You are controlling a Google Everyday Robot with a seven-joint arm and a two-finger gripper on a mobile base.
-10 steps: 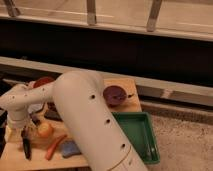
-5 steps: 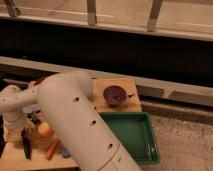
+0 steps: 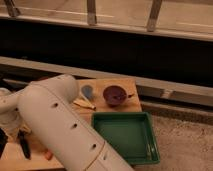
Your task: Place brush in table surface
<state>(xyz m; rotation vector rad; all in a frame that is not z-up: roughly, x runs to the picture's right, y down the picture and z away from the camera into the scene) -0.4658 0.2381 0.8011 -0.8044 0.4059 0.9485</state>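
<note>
Just beside the hand (image 3: 2, 141) at the left edge, its grip unclear: brush (image 3: 23, 145) flat on table surface (image 3: 131, 85).

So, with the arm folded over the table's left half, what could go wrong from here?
The gripper sits at the frame's left edge, beside the brush; a nudge might push the brush off the table surface near its front edge. The arm hides most of the carrot, so it could get bumped unseen.

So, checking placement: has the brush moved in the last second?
No. The brush stays put, same gap left of the tray; gripper beside it at the left edge.
</note>
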